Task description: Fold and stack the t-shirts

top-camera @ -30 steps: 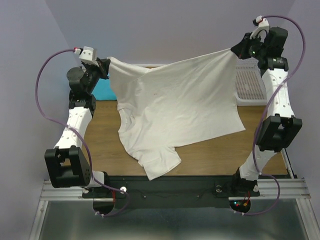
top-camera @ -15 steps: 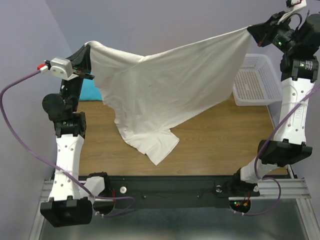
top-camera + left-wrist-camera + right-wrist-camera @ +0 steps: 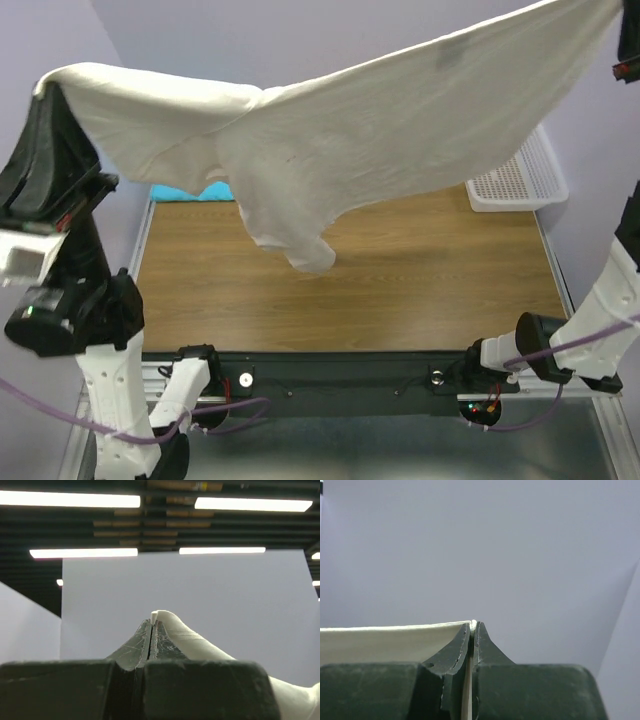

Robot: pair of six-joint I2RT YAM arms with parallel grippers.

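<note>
While the cream-white t-shirt (image 3: 400,120) is held aloft, clear of the bench (image 3: 400,290), its long axis is stretched between the arms, lower at left, higher at right. One corner is clenched in the left hand (image 3: 151,624); the opposite edge is pinched in the right hand (image 3: 472,625). A loose fold is hung nearer the left arm. The turquoise t-shirt (image 3: 185,192) is glimpsed at the bench's far-left edge. Even lowering is judged needed.

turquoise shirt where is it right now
In the top view the turquoise shirt lies at the table's far left corner, mostly hidden behind the raised cream shirt.
</note>
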